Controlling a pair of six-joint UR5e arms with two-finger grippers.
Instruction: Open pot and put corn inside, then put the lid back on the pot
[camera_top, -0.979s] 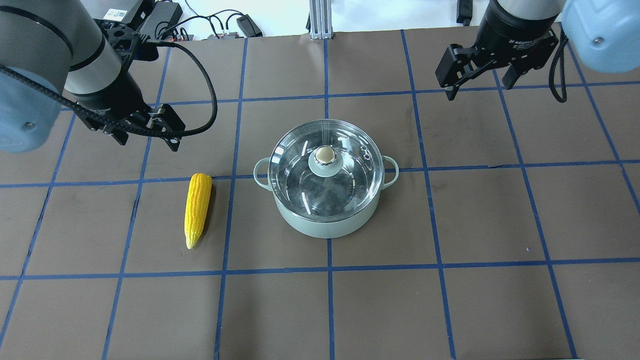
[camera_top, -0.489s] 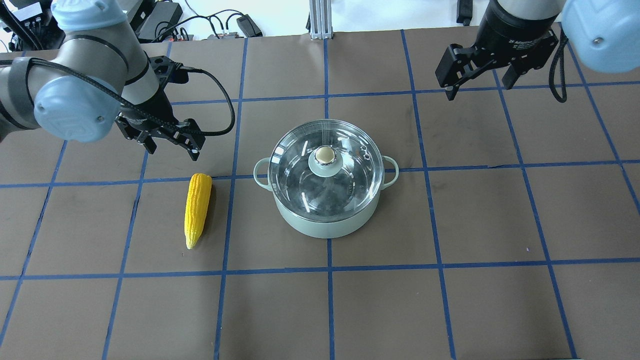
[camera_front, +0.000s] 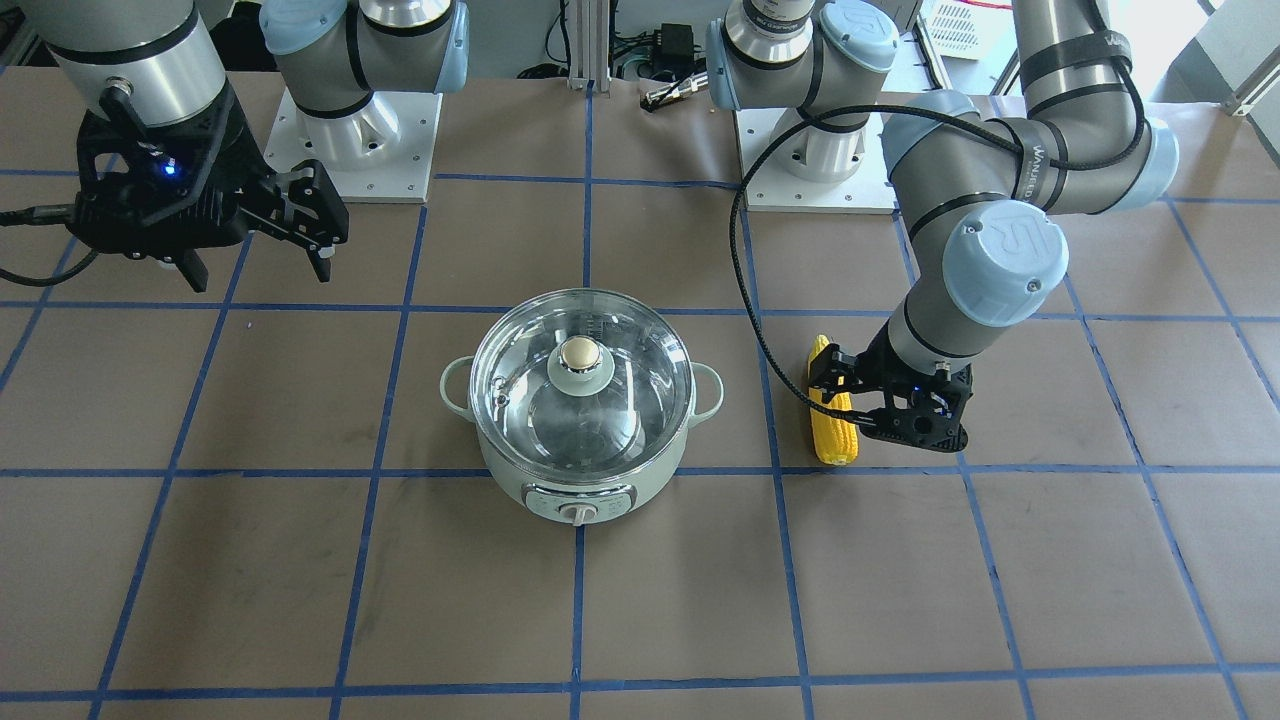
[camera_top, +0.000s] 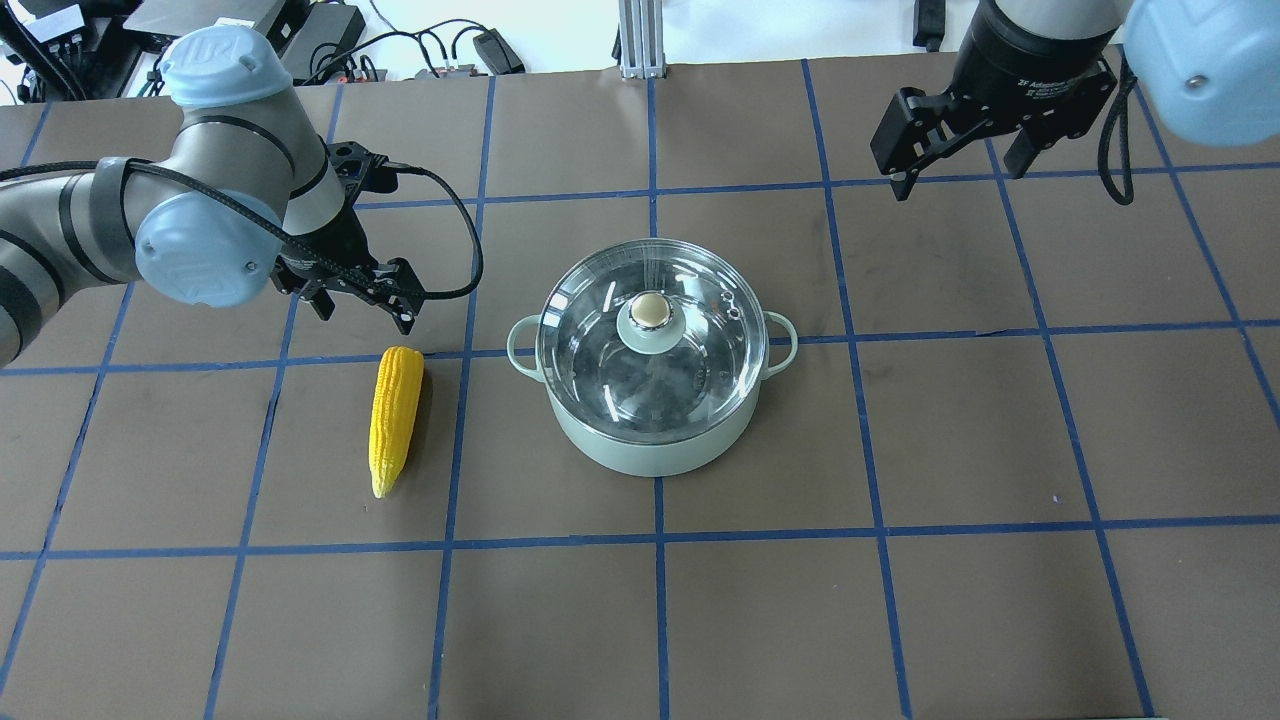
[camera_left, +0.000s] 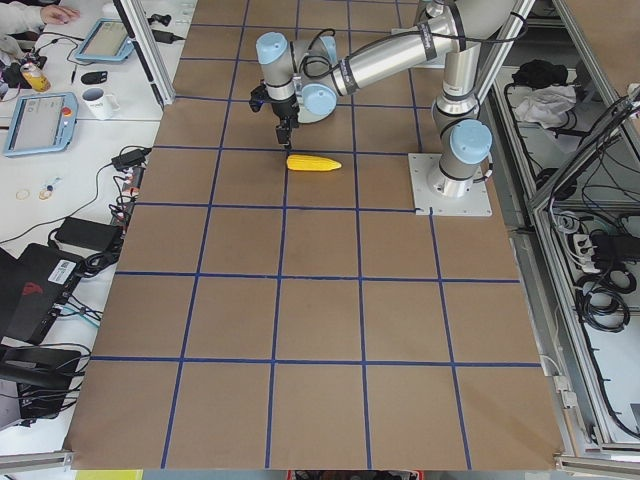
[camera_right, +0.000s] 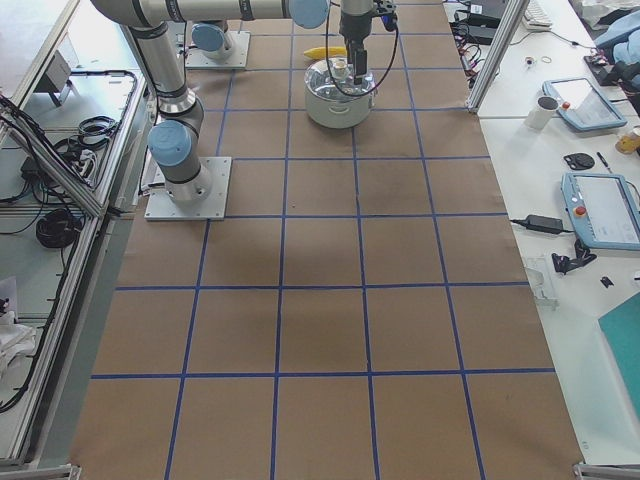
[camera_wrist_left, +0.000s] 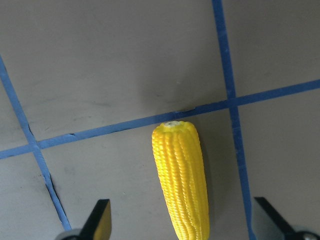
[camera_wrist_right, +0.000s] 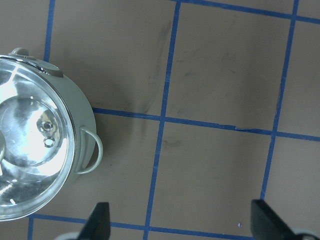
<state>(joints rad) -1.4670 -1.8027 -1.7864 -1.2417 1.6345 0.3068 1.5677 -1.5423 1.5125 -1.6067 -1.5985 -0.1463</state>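
Note:
The mint-green pot (camera_top: 650, 452) stands at mid-table with the glass lid (camera_top: 690, 370) shut on it, knob (camera_top: 650, 311) up. It also shows in the front view (camera_front: 580, 480) and at the left edge of the right wrist view (camera_wrist_right: 85, 125). The yellow corn (camera_top: 393, 415) lies flat to the pot's left, point toward the robot. My left gripper (camera_top: 365, 318) is open and hovers over the corn's blunt end; in the left wrist view the corn (camera_wrist_left: 182, 175) lies between the fingers. My right gripper (camera_top: 955, 172) is open and empty, high beyond the pot's right side.
Blue tape lines grid the brown table cover (camera_top: 900, 620). Cables and power bricks (camera_top: 440, 55) lie along the far edge beside an aluminium post (camera_top: 635, 40). The two arm bases (camera_front: 355, 130) stand on the robot's side of the table.
My left arm has moved down and slightly right, bringing its open gripper to just over the corn's blunt end. The right arm, pot, lid and corn have not moved.

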